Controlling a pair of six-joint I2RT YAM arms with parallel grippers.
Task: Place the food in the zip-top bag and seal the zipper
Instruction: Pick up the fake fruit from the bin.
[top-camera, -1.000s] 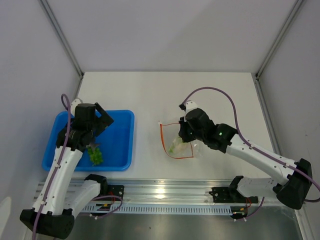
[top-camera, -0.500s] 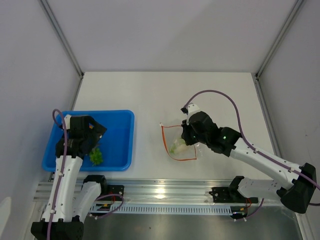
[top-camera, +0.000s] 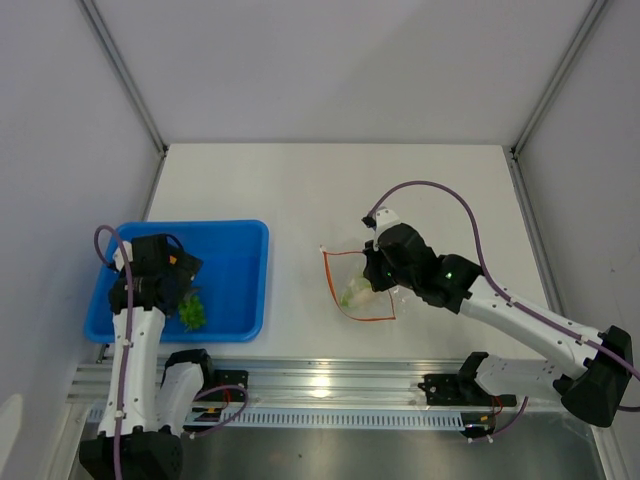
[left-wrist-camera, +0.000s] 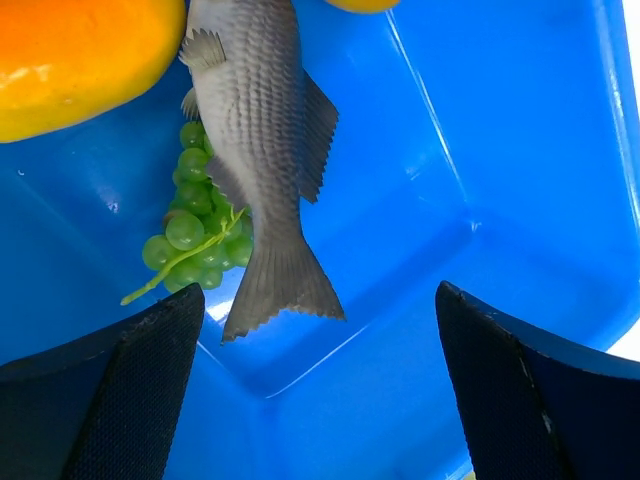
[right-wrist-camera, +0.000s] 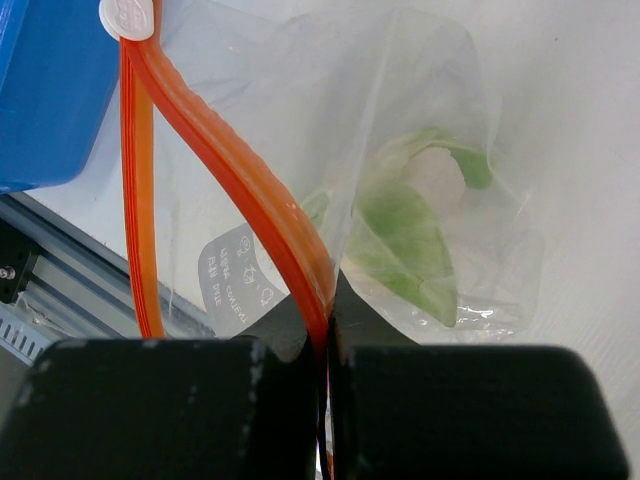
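The clear zip-top bag (top-camera: 362, 290) lies on the white table with its red zipper (right-wrist-camera: 235, 180) gaping open; a white cauliflower with green leaves (right-wrist-camera: 420, 215) is inside it. My right gripper (right-wrist-camera: 328, 330) is shut on the zipper edge, seen from above at the bag's right side (top-camera: 385, 272). My left gripper (left-wrist-camera: 320, 400) is open and empty, above the blue tray (top-camera: 235, 290), just short of the grey fish (left-wrist-camera: 262, 140). Green grapes (left-wrist-camera: 195, 225) lie under the fish, and an orange-yellow fruit (left-wrist-camera: 70, 55) lies beside it.
The blue tray (left-wrist-camera: 520, 150) sits at the table's left front; its wall is below my left fingers. Metal rails run along the near table edge (top-camera: 330, 385). Grey walls close the sides and back.
My left arm has drawn back and lowered toward the tray. The right gripper shifted slightly, then held still on the zipper.
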